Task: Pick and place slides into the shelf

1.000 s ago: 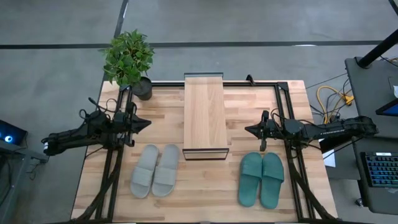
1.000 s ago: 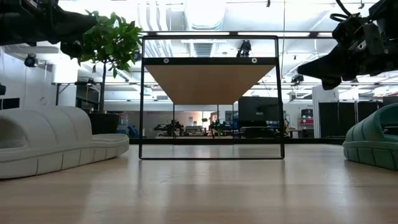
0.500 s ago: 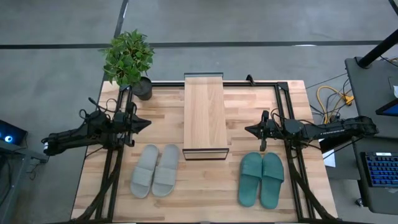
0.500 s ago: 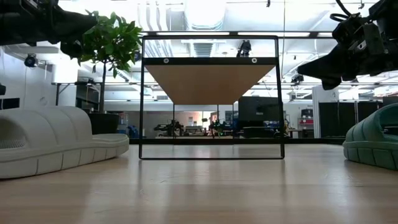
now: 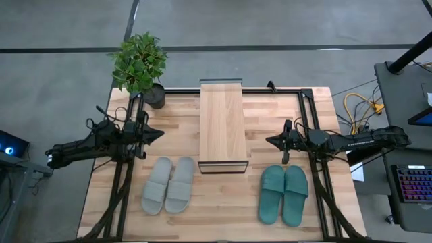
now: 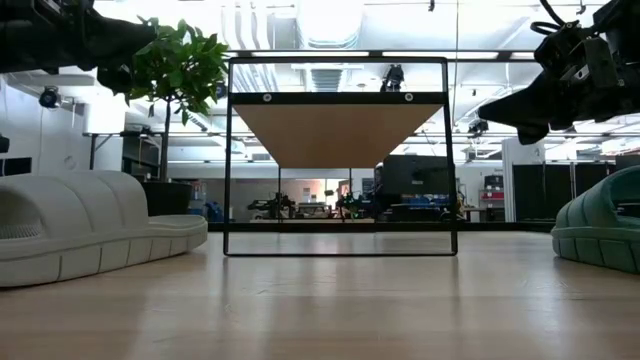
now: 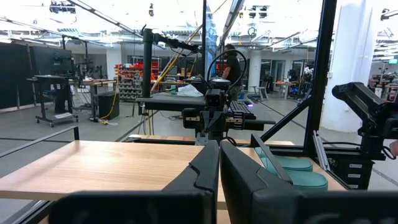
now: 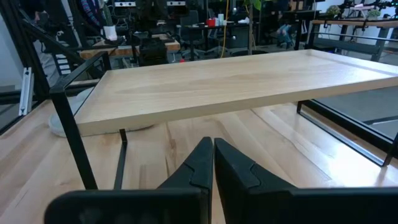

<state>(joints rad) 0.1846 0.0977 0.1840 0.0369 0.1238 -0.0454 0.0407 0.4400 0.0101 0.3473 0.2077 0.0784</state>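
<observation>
The shelf (image 5: 222, 125) stands at the table's middle, a light wood plank on a thin black frame (image 6: 340, 155). The pale grey-beige pair of slides (image 5: 169, 184) lies sole-down near the table's near left, also seen in the low view (image 6: 75, 225). The teal-green pair (image 5: 284, 194) lies sole-down near the near right, with a part showing in the left wrist view (image 7: 292, 171). My left gripper (image 5: 160, 133) hovers shut left of the shelf, above the table. My right gripper (image 5: 268, 140) hovers shut right of the shelf. In each wrist view the fingers meet, left (image 7: 219, 163) and right (image 8: 212, 157).
A potted plant (image 5: 140, 64) stands at the table's far left corner. Black rails (image 5: 307, 115) run along the table's far and side edges. Bare wood lies between the two pairs, in front of the shelf (image 5: 223, 202). A keyboard (image 5: 413, 183) sits off the table's right.
</observation>
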